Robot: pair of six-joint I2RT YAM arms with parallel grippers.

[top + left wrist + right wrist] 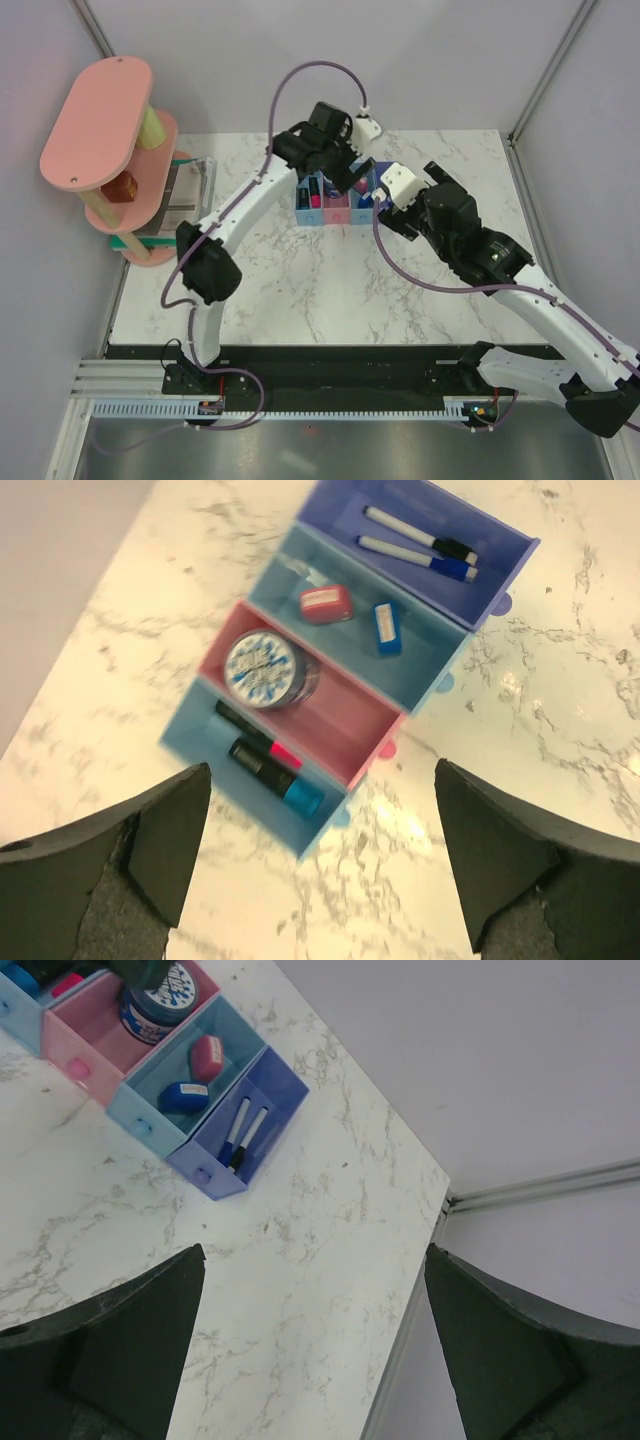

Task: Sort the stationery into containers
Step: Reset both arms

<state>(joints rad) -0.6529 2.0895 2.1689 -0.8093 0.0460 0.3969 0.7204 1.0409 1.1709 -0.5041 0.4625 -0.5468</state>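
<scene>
The containers are four joined bins in a row on the marble table, also seen in the top view. Two black markers, one pink-capped and one blue-capped, lie in the end light blue bin. The round blue roll stands in the pink bin. A pink eraser and a blue wedge block lie in the second light blue bin. Two thin pens lie in the purple bin. My left gripper hangs open and empty above the row. My right gripper is open and empty over bare table, to the right of the purple bin.
A pink tiered shelf tower stands at the far left with a clear box beside it. The table's right edge meets a grey wall close to my right gripper. Both arms reach over the table's middle.
</scene>
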